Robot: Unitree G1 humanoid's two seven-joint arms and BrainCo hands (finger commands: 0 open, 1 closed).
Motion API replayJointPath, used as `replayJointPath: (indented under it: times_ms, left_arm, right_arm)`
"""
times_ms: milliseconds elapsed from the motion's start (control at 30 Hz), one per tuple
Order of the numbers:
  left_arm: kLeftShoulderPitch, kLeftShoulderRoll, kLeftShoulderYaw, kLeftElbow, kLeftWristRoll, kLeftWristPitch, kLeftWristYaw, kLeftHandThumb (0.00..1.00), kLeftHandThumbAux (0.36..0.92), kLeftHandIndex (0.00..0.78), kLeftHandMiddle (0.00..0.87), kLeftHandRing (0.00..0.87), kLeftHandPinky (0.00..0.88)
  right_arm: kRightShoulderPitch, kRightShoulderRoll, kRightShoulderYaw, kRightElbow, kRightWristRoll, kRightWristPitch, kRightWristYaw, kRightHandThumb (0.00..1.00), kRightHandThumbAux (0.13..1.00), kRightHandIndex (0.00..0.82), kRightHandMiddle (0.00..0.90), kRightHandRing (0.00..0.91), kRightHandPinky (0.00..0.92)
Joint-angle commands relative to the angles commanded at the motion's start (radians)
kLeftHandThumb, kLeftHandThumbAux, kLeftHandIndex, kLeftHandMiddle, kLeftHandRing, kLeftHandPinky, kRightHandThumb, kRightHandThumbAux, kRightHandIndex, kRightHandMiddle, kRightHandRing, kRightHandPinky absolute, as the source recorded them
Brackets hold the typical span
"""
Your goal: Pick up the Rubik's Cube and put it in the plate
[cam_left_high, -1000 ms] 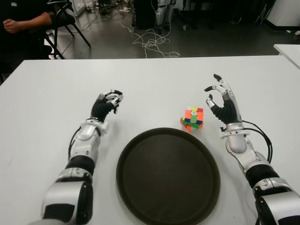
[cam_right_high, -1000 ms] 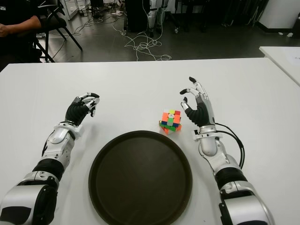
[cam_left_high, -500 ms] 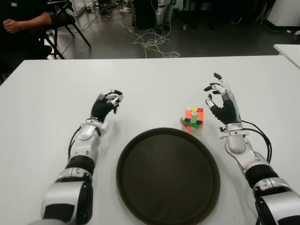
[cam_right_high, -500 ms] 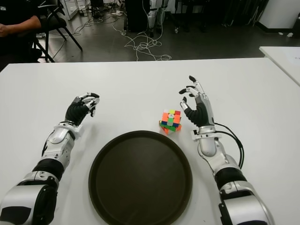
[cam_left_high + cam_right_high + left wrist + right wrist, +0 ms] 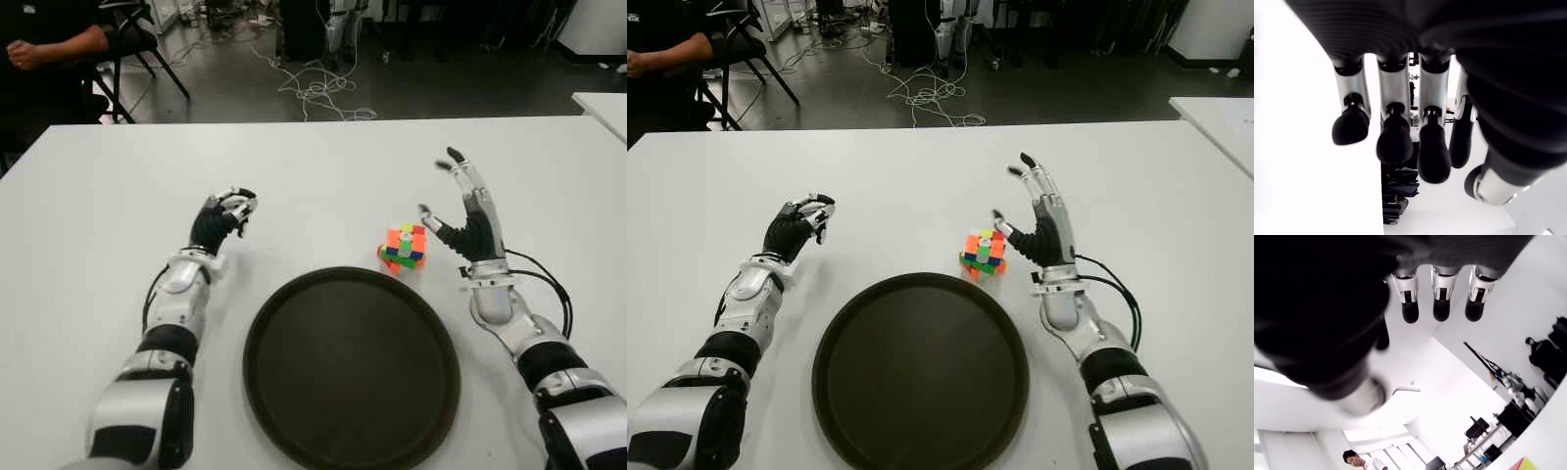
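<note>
The step in hand is the reach for the grasp: the Rubik's Cube sits on the white counter, just beyond the far rim of the dark round plate and towards the plate's right side, not yet held. The right hand stands just to the right of the cube, fingers spread and raised, thumb pointing at the cube, holding nothing; a small gap shows between the thumb tip and the cube.

The next move, as I judge it, calls for the right hand to slide in towards the cube until thumb and fingers bracket it on opposite faces, then close, lift, and carry it the short way back over the rim of the plate. The cube looks twisted, its layers out of line, so the grip may sit unevenly.

The left hand shows beyond the plate's left side, fingers curled with nothing in them. Nothing lies between cube and plate. Past the far edge of the counter are loose cables on the floor and a seated person at the far left.
</note>
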Motion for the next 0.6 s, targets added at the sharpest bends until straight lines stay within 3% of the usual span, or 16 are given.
replayJointPath:
  times_ms: [167,600]
  left_arm:
    - [0.001,0.002,0.000,0.000,-0.001,-0.003,-0.008,0.683,0.719,0.432,0.751,0.764,0.770]
    - [0.000,0.012,-0.003,0.011,0.003,0.000,-0.025,0.684,0.720,0.432,0.754,0.765,0.774]
  right_arm:
    - [-0.002,-0.005,0.008,-0.021,-0.019,0.029,-0.029,0.109,0.738,0.001,0.000,0.000,0.000]
    - [-0.020,-0.010,0.020,-0.093,-0.061,0.086,-0.092,0.048,0.813,0.000,0.008,0.009,0.024]
